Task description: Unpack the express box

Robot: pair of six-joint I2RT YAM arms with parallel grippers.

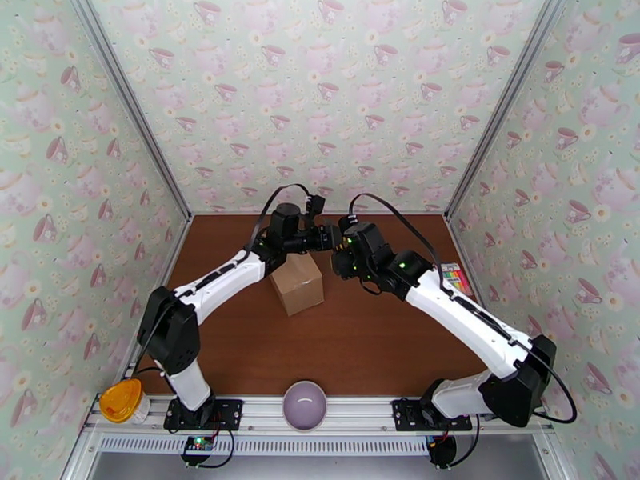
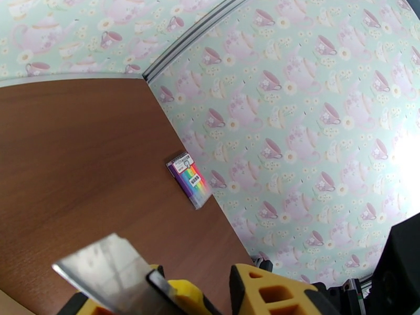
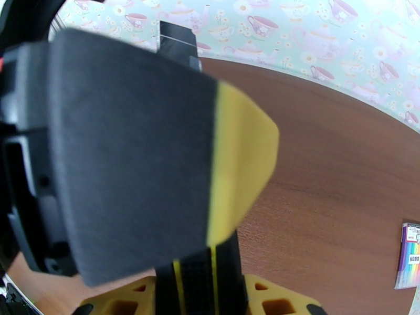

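The express box [image 1: 298, 283], a plain brown carton, stands shut on the brown table just below the point where both arms meet. My right gripper [image 1: 342, 240] hovers above the box's far right corner, shut on a black and yellow utility knife [image 3: 157, 153]. The handle lies between the right gripper's yellow fingers [image 3: 278, 303]. My left gripper [image 1: 324, 236] faces it from the left. In the left wrist view the knife's bare metal blade [image 2: 105, 271] lies between the left gripper's [image 2: 210, 303] yellow fingers [image 2: 273, 295]. Whether these fingers press on the knife is unclear.
A rainbow-coloured pack [image 1: 456, 278] lies by the right wall, also in the wrist views [image 2: 189, 179] [image 3: 412, 255]. A purple bowl [image 1: 305, 405] sits on the near rail between the arm bases, and an orange object [image 1: 120, 400] is at the near left. Patterned walls enclose three sides.
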